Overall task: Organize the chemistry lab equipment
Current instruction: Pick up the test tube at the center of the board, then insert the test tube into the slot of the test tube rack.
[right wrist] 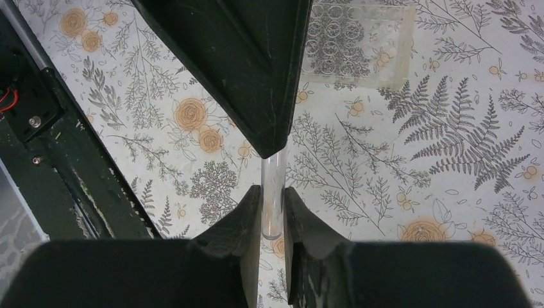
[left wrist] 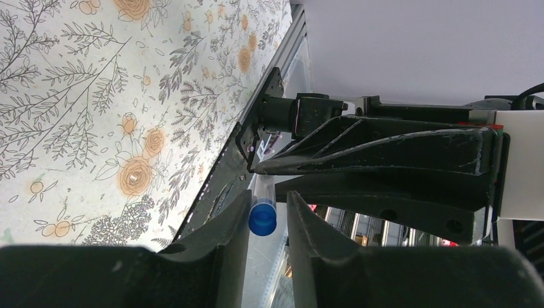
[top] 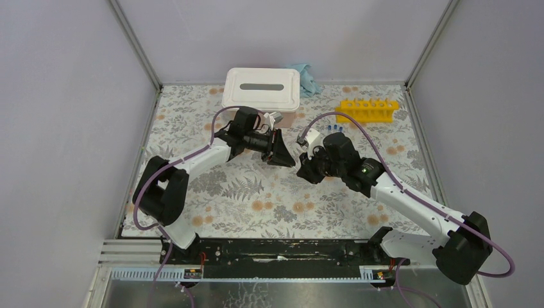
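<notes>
A clear tube [right wrist: 272, 192] with a blue cap [left wrist: 262, 218] hangs above the mid-table between the two grippers, lying along both their axes. My right gripper [right wrist: 272, 215] is shut on its rounded bottom end. My left gripper [left wrist: 268, 215] stands narrowly open round the cap: one finger touches it and a thin gap shows at the other. In the top view the left gripper [top: 287, 158] and the right gripper [top: 303, 169] meet tip to tip. The yellow rack [top: 367, 110] stands at the back right. More blue-capped tubes [top: 333, 128] lie behind the right gripper.
A white lidded box [top: 262, 88] sits at the back centre with a blue cloth [top: 306, 78] beside it. A clear flat tray [right wrist: 359, 45] lies on the floral mat beneath the left gripper. The black rail [top: 276, 250] runs along the near edge.
</notes>
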